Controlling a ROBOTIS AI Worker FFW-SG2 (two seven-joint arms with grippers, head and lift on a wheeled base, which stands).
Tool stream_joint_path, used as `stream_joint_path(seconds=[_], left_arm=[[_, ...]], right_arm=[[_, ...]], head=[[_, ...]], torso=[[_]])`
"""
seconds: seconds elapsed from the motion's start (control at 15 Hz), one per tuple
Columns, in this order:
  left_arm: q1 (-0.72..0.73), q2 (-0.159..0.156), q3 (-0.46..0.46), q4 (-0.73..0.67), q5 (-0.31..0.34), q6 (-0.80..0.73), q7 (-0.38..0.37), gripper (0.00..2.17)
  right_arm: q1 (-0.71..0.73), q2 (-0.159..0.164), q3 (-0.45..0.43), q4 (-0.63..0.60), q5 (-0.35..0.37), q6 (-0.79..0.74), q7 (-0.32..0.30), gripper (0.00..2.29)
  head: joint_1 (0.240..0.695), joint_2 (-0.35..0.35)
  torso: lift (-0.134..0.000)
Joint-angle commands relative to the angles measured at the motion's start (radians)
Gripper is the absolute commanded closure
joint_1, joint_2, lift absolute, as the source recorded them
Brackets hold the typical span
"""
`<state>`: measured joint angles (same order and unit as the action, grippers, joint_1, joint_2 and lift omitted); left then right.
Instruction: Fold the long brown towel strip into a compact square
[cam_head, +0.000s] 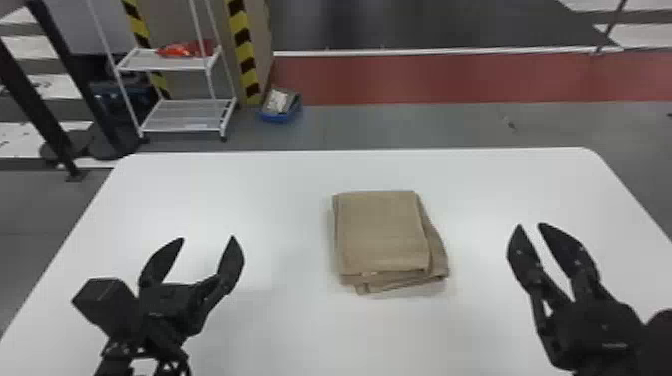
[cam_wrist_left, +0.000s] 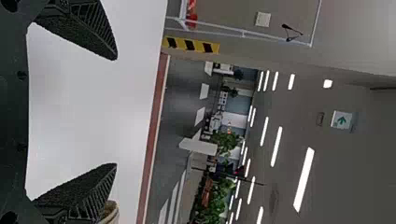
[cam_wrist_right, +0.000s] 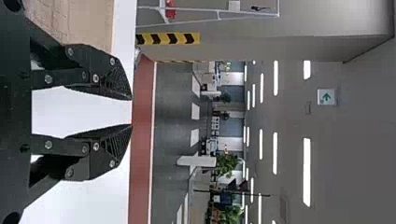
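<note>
so, we are seeing the brown towel (cam_head: 382, 232) lying folded near the center of the frame, flat on the white table (cam_head: 280, 320). its layers are resting in a roughly square stack, the under layers peeking out along the right and bottom. at the lower left, we are holding our left gripper (cam_head: 207, 238) with its fingers standing wide apart. at the lower right, we are holding our right gripper (cam_head: 531, 225), fingers also parting, the gap narrower. both are sitting clear of the towel.
</note>
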<state>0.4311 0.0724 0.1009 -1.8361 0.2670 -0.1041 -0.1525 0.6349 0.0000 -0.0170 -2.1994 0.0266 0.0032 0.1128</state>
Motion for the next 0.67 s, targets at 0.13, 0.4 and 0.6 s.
stream_joint_path(seconds=[0.13, 0.4, 0.6], left_arm=[[0.112, -0.014, 0.051, -0.092, 0.000, -0.065, 0.024, 0.06], [0.130, -0.019, 0.080, -0.101, 0.000, -0.056, 0.024, 0.06], [0.143, -0.026, 0.099, -0.109, 0.000, -0.056, 0.024, 0.06]], right_arm=[[0.043, 0.001, 0.074, -0.002, 0.065, -0.004, -0.002, 0.08], [0.049, 0.001, 0.084, 0.017, 0.068, -0.044, -0.002, 0.08], [0.039, 0.001, 0.098, 0.029, 0.084, -0.044, -0.005, 0.08]], head=[[0.695, 0.124], [0.695, 0.188], [0.695, 0.206]], torso=[[-0.126], [-0.126], [-0.126]])
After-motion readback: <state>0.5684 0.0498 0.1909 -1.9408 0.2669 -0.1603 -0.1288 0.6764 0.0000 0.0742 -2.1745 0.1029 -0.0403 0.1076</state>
